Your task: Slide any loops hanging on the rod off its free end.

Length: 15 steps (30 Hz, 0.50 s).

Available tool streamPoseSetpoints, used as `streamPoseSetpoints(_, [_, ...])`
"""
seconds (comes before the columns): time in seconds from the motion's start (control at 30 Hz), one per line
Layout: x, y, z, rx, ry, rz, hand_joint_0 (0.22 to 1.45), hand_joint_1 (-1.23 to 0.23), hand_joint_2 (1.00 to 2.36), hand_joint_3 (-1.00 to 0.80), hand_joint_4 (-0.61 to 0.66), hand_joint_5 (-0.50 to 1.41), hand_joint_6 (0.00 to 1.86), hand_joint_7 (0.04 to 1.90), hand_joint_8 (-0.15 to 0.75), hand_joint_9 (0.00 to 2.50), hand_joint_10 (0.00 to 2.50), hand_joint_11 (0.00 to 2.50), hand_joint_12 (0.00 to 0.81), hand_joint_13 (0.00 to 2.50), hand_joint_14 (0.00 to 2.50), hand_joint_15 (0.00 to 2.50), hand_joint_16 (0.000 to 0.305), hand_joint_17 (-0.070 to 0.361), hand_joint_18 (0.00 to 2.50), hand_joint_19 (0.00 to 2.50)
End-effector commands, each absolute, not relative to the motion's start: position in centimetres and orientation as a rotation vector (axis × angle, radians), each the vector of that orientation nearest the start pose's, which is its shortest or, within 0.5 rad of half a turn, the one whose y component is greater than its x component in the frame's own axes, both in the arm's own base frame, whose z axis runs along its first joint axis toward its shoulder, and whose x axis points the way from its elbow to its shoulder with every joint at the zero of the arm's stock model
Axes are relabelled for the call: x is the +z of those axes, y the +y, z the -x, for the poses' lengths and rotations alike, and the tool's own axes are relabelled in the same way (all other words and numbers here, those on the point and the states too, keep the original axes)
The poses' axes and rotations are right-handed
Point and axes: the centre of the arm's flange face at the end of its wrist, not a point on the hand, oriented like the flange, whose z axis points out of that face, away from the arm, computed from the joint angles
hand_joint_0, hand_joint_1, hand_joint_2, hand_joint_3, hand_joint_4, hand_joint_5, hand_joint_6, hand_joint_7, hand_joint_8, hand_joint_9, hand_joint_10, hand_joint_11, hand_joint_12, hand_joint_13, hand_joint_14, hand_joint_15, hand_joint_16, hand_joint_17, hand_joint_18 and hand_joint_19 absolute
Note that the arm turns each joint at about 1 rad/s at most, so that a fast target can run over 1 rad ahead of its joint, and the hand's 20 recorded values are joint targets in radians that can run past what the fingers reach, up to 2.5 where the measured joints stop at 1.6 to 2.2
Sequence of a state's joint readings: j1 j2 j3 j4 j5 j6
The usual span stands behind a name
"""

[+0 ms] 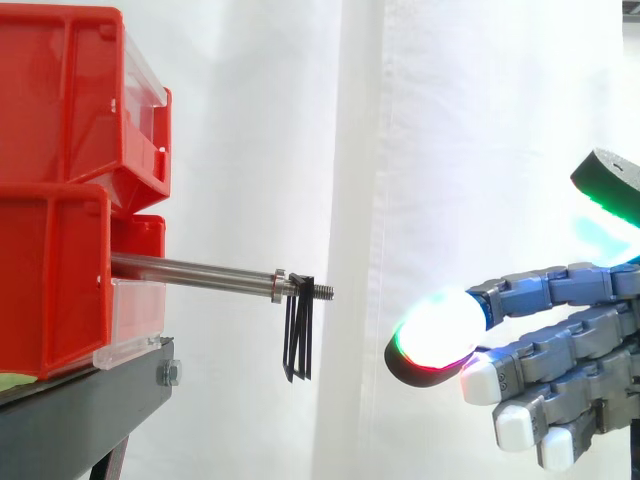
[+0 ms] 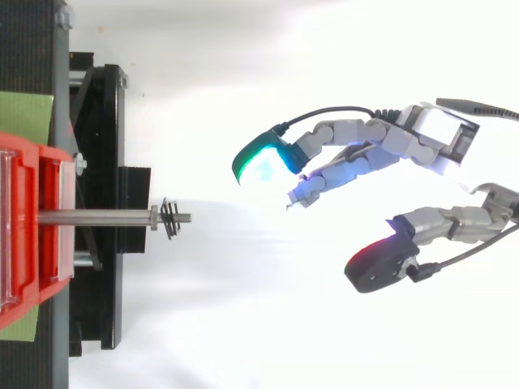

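The robot hand (image 1: 560, 345) hovers with fingers spread, holding nothing. Well apart, at about nine o'clock from it, thin black loops (image 1: 299, 335) hang near the free end of a metal rod (image 1: 190, 272) jutting from red bins (image 1: 60, 200).

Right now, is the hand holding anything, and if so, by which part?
Nothing is held. The hand is open, apart from the rod; the black loops hang near its threaded free end, untouched.
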<state>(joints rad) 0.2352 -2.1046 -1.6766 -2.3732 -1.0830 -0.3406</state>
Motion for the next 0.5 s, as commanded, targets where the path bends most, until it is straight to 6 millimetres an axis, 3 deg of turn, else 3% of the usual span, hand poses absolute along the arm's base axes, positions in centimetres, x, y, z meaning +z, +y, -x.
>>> streamPoseSetpoints(0.0, [20.7,-2.7,-65.5,0.828,1.089,-1.051,0.53,-0.55,1.00,-0.43,0.17,-0.20,0.50,0.67,0.242,0.84,0.00,0.01,0.236,0.90,0.01,0.27,0.036,0.080,0.75,0.52])
streamPoseSetpoints(0.2, [20.7,-2.8,-65.6,0.826,1.085,-1.049,0.53,-0.55,1.00,-0.43,0.17,-0.20,0.50,0.67,0.242,0.84,0.00,0.01,0.236,0.90,0.01,0.27,0.036,0.081,0.74,0.52])
streamPoseSetpoints(0.37, [14.4,-2.9,-66.3,0.819,1.136,-1.082,0.53,-0.55,1.00,-0.43,0.17,-0.20,0.50,0.67,0.241,0.84,0.00,0.02,0.239,0.90,0.01,0.26,0.036,0.081,0.74,0.52])
streamPoseSetpoints(0.47, [13.2,-2.6,-67.3,0.862,1.099,-1.079,0.53,-0.55,1.00,-0.43,0.17,-0.20,0.50,0.67,0.241,0.84,0.00,0.02,0.239,0.90,0.01,0.27,0.036,0.081,0.74,0.52])
